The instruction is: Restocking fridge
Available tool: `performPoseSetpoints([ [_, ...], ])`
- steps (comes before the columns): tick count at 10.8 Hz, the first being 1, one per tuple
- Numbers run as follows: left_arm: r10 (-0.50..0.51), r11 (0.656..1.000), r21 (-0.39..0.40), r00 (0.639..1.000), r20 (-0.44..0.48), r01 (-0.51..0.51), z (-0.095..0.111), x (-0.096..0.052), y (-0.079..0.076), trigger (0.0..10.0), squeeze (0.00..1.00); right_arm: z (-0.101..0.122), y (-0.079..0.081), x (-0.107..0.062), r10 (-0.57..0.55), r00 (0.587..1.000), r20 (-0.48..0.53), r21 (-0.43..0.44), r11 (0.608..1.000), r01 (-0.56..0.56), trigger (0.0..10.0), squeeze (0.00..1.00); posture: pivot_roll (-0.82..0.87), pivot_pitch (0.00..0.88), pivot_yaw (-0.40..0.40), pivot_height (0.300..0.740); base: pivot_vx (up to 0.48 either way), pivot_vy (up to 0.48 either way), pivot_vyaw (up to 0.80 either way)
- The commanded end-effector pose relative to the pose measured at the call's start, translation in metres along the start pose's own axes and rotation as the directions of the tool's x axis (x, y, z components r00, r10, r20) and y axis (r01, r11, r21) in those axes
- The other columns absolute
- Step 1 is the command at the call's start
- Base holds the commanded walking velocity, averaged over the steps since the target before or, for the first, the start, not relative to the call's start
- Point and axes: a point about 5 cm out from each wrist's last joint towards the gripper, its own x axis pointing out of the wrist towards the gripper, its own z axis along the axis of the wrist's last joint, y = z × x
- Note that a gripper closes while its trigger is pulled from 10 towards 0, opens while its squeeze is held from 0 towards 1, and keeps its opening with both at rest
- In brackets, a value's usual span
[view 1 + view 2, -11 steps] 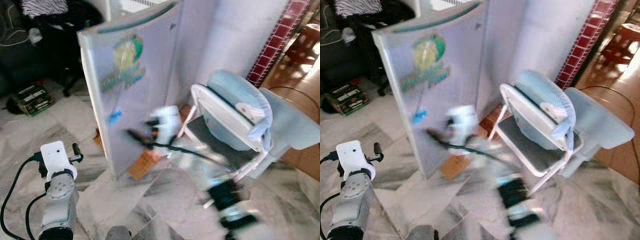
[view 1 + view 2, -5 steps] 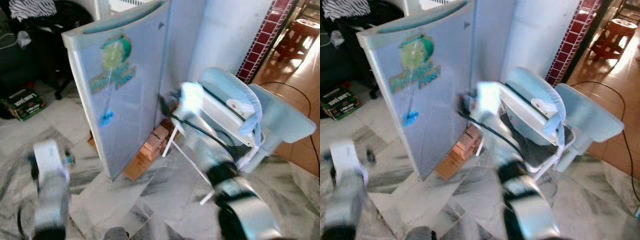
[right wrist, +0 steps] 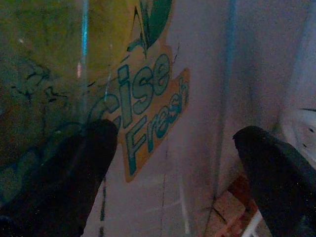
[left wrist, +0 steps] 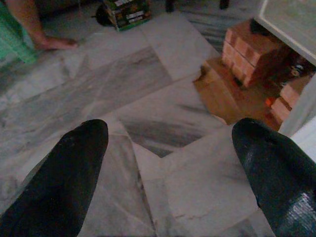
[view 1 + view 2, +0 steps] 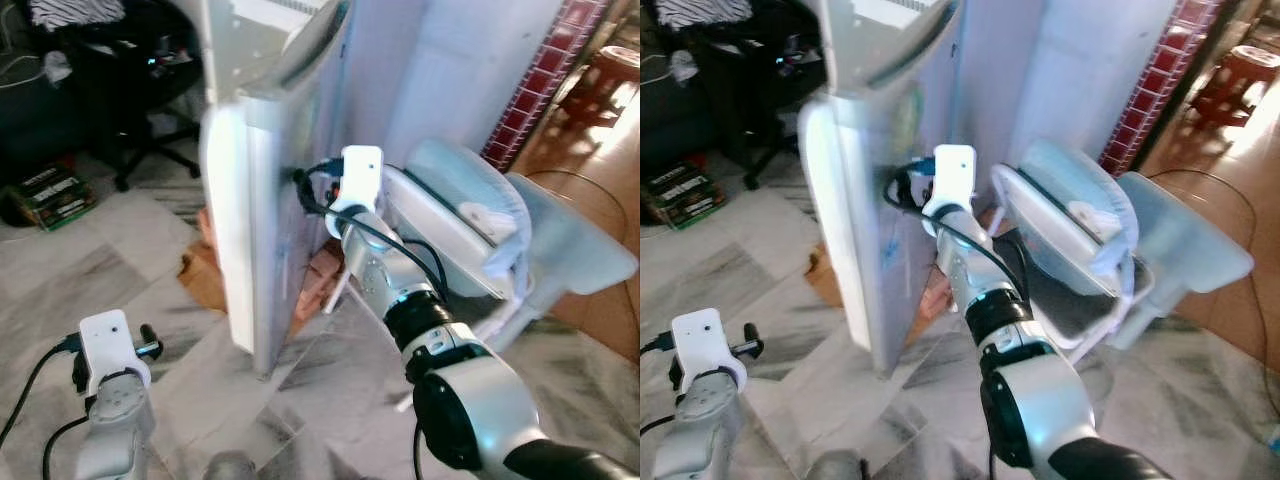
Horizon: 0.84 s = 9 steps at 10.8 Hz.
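Note:
The white fridge door point(image 5: 245, 230) stands open and edge-on to me. Its outer face carries a green and yellow "Fresh" sticker point(image 3: 148, 108). My right gripper point(image 5: 302, 186) is raised against that outer face. Its fingers point(image 3: 74, 168) are open, with the sticker between them and nothing held. My left gripper point(image 4: 168, 143) hangs low at the left, open over the marble floor point(image 4: 128, 79).
A white folding chair point(image 5: 450, 215) with a pale blue cushion and a pale blue tub point(image 5: 575, 245) stand right of the door. Bricks point(image 4: 247, 54) and cardboard point(image 4: 222, 94) lie by the fridge base. A black office chair point(image 5: 140, 90) and a printed box are at the left, and a person's foot point(image 4: 52, 43) is on the floor.
The door showed its stickered face before and now shows its edge. My right arm has risen from low by the chair to the door's face. The left arm stayed low.

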Motion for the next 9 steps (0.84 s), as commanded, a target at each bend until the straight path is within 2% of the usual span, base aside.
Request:
performPoseSetpoints([
  [1,-0.002,1.0,-0.002,1.0,0.003,0.002,0.003,-0.001,-0.001,10.0,0.0,0.012,0.044,0.005,0.092,0.995,0.027,0.013,0.996,-0.092,10.0,0.0,0.23,0.0,-0.103,0.74,0.0,0.0,0.0],
  [2,-0.014,1.0,0.003,1.0,-0.002,0.014,0.003,-0.002,-0.003,10.0,0.0,0.008,0.062,0.004,0.215,0.977,-0.003,0.128,0.969,-0.213,10.0,0.0,0.23,0.0,-0.103,0.74,0.0,0.0,0.0],
  [3,-0.021,1.0,0.002,1.0,-0.005,0.021,0.003,-0.002,-0.004,10.0,0.0,0.011,0.115,-0.021,0.701,0.713,0.024,0.412,0.643,-0.646,10.0,0.0,0.23,0.0,-0.105,0.74,0.0,0.0,0.0],
  [4,-0.031,1.0,-0.002,0.999,-0.009,0.031,0.003,-0.002,-0.004,10.0,0.0,0.026,0.142,-0.083,0.973,0.19,0.134,0.395,0.124,-0.91,10.0,0.0,0.23,0.0,-0.106,0.74,0.0,0.0,0.0],
  [5,-0.039,0.999,-0.004,0.999,-0.014,0.039,0.003,-0.002,-0.005,10.0,0.0,0.019,0.131,-0.088,0.97,0.204,0.132,0.391,0.138,-0.91,10.0,0.0,0.22,0.0,-0.104,0.74,0.0,0.0,0.0],
  [6,-0.045,0.999,-0.001,0.999,-0.014,0.045,0.004,-0.002,-0.007,10.0,0.0,0.011,0.123,-0.086,0.968,0.232,0.099,0.385,0.178,-0.906,10.0,0.0,0.21,0.0,-0.097,0.74,0.0,0.0,0.0],
  [7,-0.056,0.998,0.014,0.998,-0.014,0.056,0.004,0.0,-0.008,10.0,0.0,0.003,0.108,-0.078,0.956,0.285,0.061,0.389,0.24,-0.889,10.0,0.0,0.21,0.0,-0.091,0.74,0.0,0.0,0.0],
  [8,-0.077,0.996,0.033,0.997,0.0,0.077,0.007,0.001,-0.009,10.0,0.0,0.0,0.098,-0.078,0.948,0.317,0.03,0.382,0.282,-0.88,10.0,0.0,0.2,0.0,-0.085,0.74,0.0,0.0,0.0],
  [9,-0.139,0.988,0.07,0.99,0.025,0.137,0.015,0.009,-0.015,10.0,0.0,-0.005,0.08,-0.077,0.913,0.407,-0.04,0.327,0.397,-0.858,10.0,0.0,0.2,0.0,-0.083,0.74,0.0,0.0,0.0],
])
